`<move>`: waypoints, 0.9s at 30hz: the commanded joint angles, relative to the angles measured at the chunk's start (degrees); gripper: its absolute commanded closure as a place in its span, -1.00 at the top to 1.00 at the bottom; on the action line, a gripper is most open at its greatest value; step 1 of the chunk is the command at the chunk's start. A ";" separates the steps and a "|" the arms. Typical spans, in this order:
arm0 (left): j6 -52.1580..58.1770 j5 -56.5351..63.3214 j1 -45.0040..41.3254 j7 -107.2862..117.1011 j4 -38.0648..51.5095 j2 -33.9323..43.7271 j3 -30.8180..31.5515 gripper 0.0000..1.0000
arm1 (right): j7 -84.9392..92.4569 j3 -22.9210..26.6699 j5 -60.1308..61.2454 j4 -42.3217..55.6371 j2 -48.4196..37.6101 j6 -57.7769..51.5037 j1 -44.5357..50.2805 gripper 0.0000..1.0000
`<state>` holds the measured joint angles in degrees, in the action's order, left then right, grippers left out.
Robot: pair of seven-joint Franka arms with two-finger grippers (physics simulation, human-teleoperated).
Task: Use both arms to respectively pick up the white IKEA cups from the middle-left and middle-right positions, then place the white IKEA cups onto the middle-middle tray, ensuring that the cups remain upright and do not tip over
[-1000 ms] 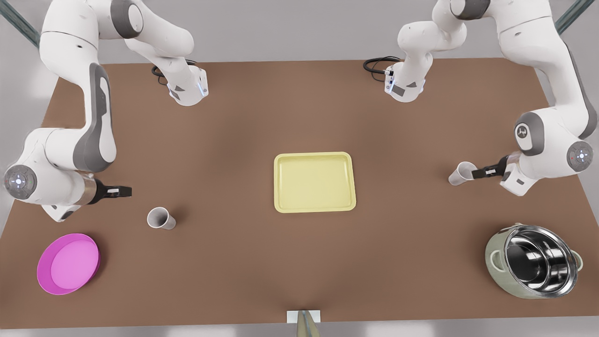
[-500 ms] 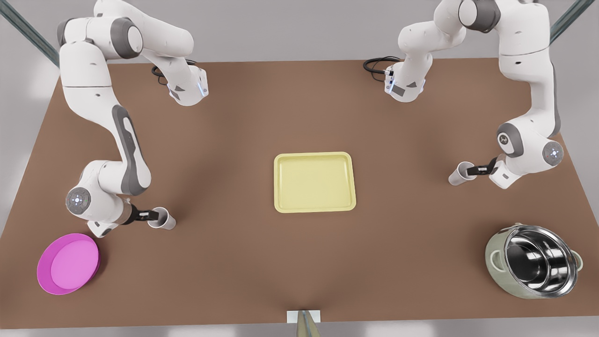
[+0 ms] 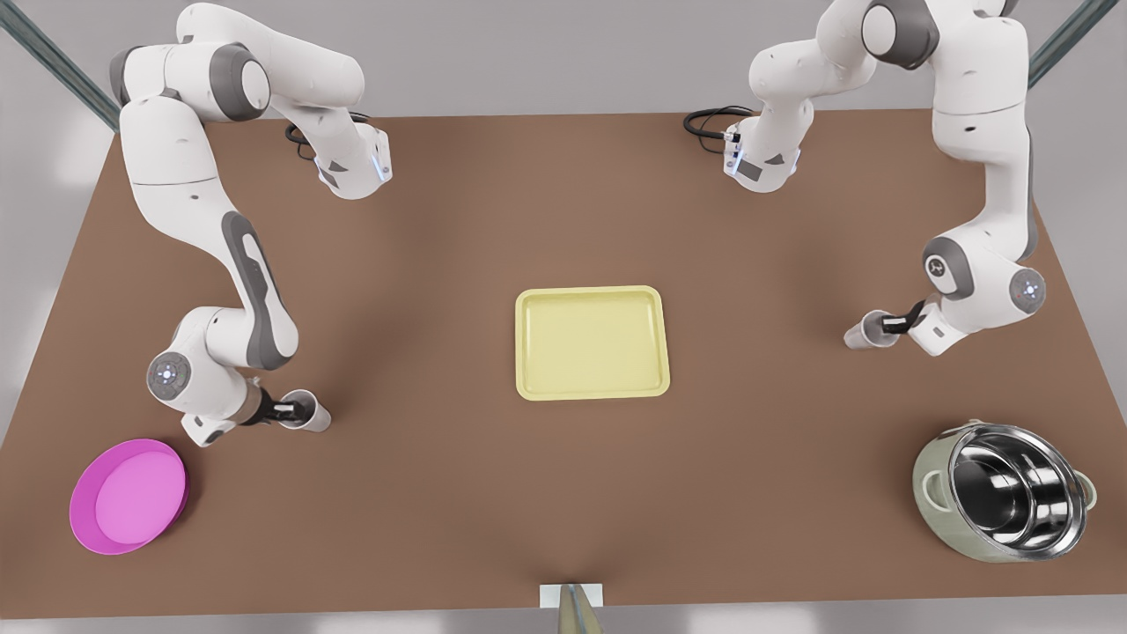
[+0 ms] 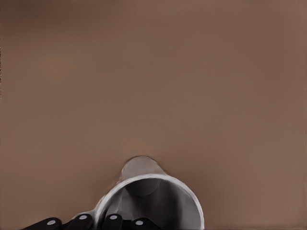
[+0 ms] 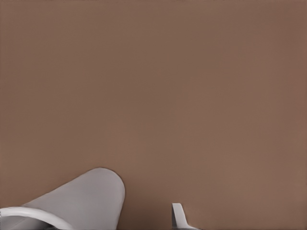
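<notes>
Just closed in: pinching left cup [image 3: 314, 416] rim with left end effector [image 3: 295, 410]; can't tell whether right end effector [image 3: 894, 324] grips right cup [image 3: 861, 335]. Lifting next, probably.

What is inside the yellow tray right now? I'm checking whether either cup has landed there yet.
Nothing: the tray shows only its bare pale-yellow floor. Both white cups stand on the brown table, each with a hand at its rim.

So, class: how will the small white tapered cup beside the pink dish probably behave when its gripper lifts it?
The small white tapered cup looks thin-walled and empty, so probably light. Its base is narrower than its mouth, so it may tip easily. The left gripper sits at its rim; a smooth wall could slip.
</notes>
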<state>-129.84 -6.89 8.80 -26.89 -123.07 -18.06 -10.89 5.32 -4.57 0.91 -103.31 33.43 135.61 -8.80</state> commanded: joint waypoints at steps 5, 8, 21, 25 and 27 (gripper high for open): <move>10.74 -1.37 -6.78 7.45 10.47 1.71 4.03 -0.57 | 0.66 0.00 -0.03 0.13 -0.03 0.88 0.10 -0.05; 15.14 -1.37 -6.87 29.60 22.07 -3.03 15.37 -0.57 | 0.49 0.00 -0.12 0.21 -0.03 0.79 0.28 -0.30; 29.03 0.38 -22.60 68.02 43.26 -20.35 27.06 -0.57 | 1.10 -0.09 -0.38 1.71 0.32 0.18 0.54 -0.57; 10.48 0.65 -20.49 67.93 34.38 -18.42 29.70 -0.57 | 0.92 -2.55 -0.12 3.11 0.15 0.18 0.46 -0.57; 9.25 1.09 -19.61 67.85 34.30 -19.30 30.58 -0.57 | 0.49 -5.19 1.99 4.87 0.15 -0.17 0.63 -0.57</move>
<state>-113.00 -6.01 -11.16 17.03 -88.55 -37.18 19.36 6.35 -9.09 1.78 -98.91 33.65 135.75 -8.08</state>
